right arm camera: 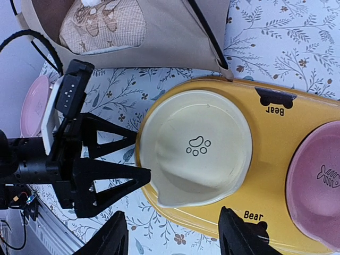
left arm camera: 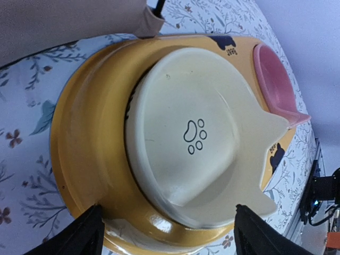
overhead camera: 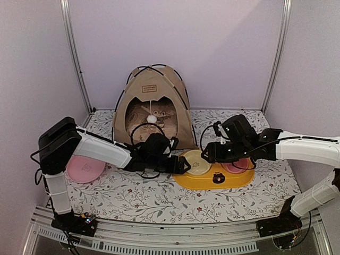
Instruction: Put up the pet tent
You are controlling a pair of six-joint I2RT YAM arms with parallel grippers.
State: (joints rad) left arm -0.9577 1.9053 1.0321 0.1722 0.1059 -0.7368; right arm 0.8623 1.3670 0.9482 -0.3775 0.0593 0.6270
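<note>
Top external view: pet tent [overhead camera: 175, 114] stands just beyond left pincer [overhead camera: 186, 165], farther from right pincer [overhead camera: 205, 155]; both gape apart.

On my screen the pet tent [overhead camera: 153, 106] reads as matt tan cloth with a fine weave, and its poles [right arm camera: 208, 33] are thin, black and smooth-looking. The cushion [right arm camera: 103, 24] inside shows a soft, gridded fabric texture. The yellow feeder tray [left arm camera: 85, 133] is glossy — I catch highlights along its rim — while the cream bowl [left arm camera: 202, 133] looks smooth with a duller sheen. The pink bowl [right arm camera: 319, 180] shines like hard plastic. The bench [overhead camera: 159, 199] wears a matt floral-print cloth. The left pincer [right arm camera: 142, 156] looks like matt black plastic.
</note>
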